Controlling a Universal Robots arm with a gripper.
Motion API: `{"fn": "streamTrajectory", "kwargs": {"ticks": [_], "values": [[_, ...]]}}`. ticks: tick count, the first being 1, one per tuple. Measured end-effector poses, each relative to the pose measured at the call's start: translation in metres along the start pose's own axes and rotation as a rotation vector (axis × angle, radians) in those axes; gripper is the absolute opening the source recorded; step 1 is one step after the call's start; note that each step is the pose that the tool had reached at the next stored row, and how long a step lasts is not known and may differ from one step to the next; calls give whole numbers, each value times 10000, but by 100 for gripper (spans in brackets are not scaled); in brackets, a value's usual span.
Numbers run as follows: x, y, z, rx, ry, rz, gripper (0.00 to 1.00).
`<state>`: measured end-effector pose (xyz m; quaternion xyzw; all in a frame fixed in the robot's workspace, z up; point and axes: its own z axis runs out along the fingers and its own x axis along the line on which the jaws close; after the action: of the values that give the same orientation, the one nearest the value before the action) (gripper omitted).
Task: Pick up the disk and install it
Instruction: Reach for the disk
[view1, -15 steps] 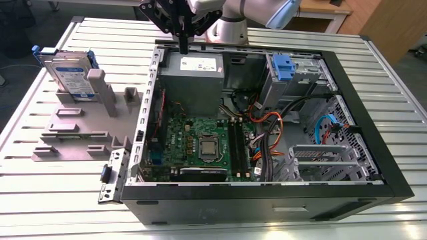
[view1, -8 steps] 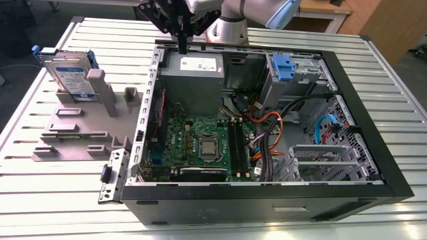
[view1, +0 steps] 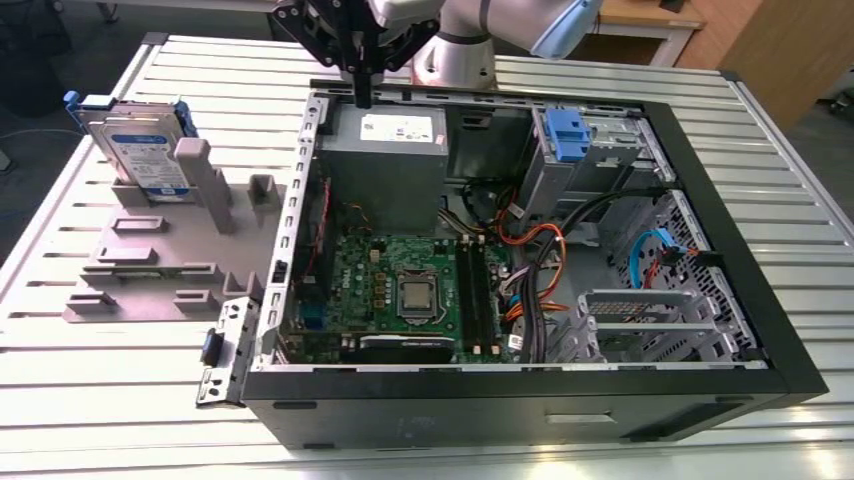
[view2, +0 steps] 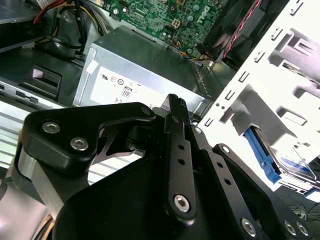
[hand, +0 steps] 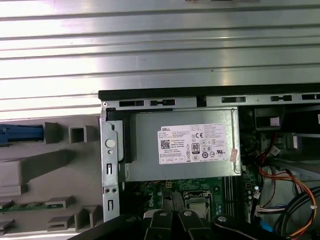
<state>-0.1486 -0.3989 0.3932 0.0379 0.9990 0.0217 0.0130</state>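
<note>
Open computer case (view1: 534, 405) rests on slatted metal table (view1: 107, 380), disk (view1: 140, 150) nearby.

Silver, white-and-blue-labelled disk (view1: 140, 150), seemingly blue-framed, in a grey slotted fixture.

Bench (view1: 120, 400): ribbed metal surface, slats running lengthwise, also seen in the first wrist view (hand: 160, 50).

Two items lie directly on it.

1. Open computer case (view1: 534, 400), on its side with the open face up. It sits directly below the gripper (view1: 362, 100), which hangs over the case's edge. In the first wrist view the case rim (hand: 200, 95) borders bare slats.
2. Grey slotted fixture (view1: 147, 260), to the exterior view's left of the gripper and lower than it. It is just beside the case wall; whether they touch cannot be told. It is seen in the first wrist view too (hand: 45, 170).
</note>
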Motion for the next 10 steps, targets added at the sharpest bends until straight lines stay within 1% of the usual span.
{"fn": "streamTrajectory", "kwargs": {"ticks": [10], "values": [[23, -2, -1, 0, 0, 0, 11]]}}
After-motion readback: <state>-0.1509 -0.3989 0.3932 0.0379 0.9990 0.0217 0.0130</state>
